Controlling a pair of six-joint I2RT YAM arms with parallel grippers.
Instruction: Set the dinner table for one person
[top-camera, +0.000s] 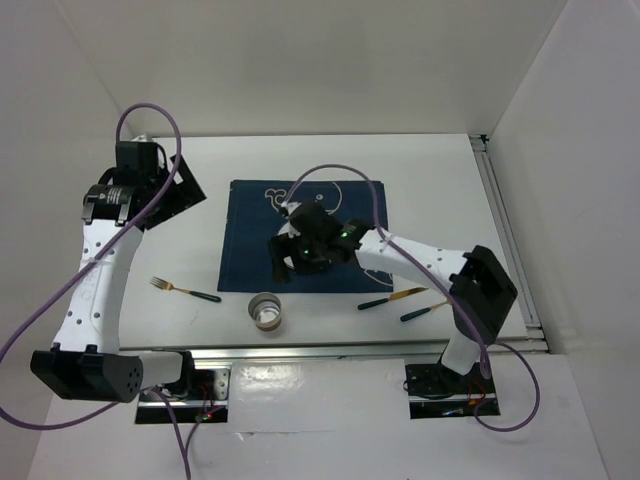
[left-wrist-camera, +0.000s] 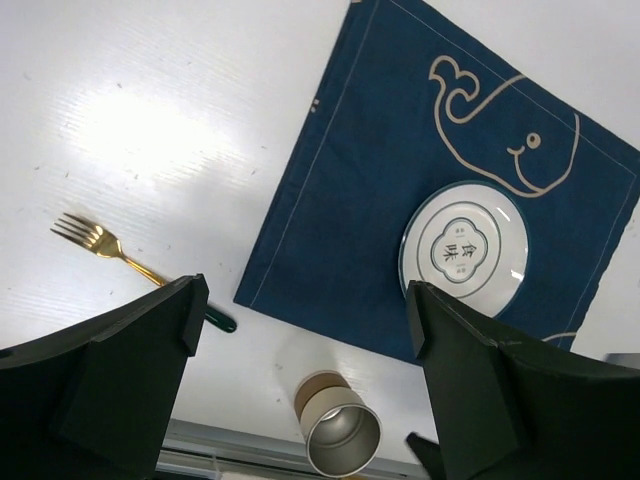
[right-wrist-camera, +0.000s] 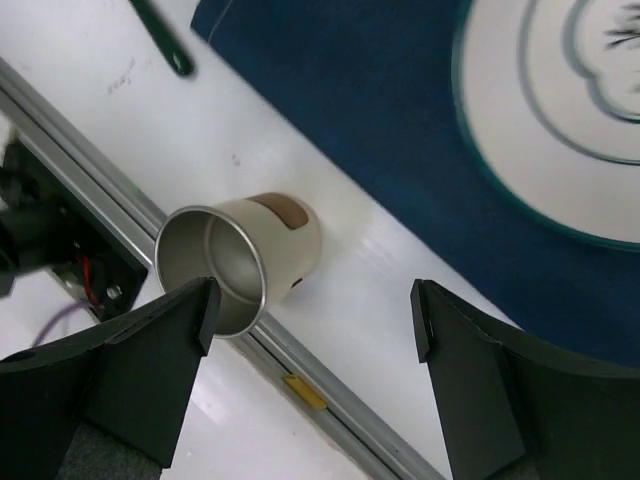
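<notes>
**Table setting: single-moment record**

Top view: the white dinner table (top-camera: 420, 170) is spread under both arms. A blue placemat (top-camera: 250, 250) is laid mid-table, with a fork (top-camera: 185, 290) at its 8 o'clock and a cup (top-camera: 266, 310) at 7.

Left wrist: the left gripper (left-wrist-camera: 305, 300) is held apart and empty. A plate (left-wrist-camera: 465, 245) is seen on the placemat.

Right wrist: the right gripper (right-wrist-camera: 315, 300) is held apart and empty.

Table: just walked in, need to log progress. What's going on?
Place-setting is under way. The plate sits on the mat. The right hand hovers open and empty over the mat's near edge, by the cup; the left hand is raised, open. Fork, cup and two other utensils rest on the table off the mat.
</notes>
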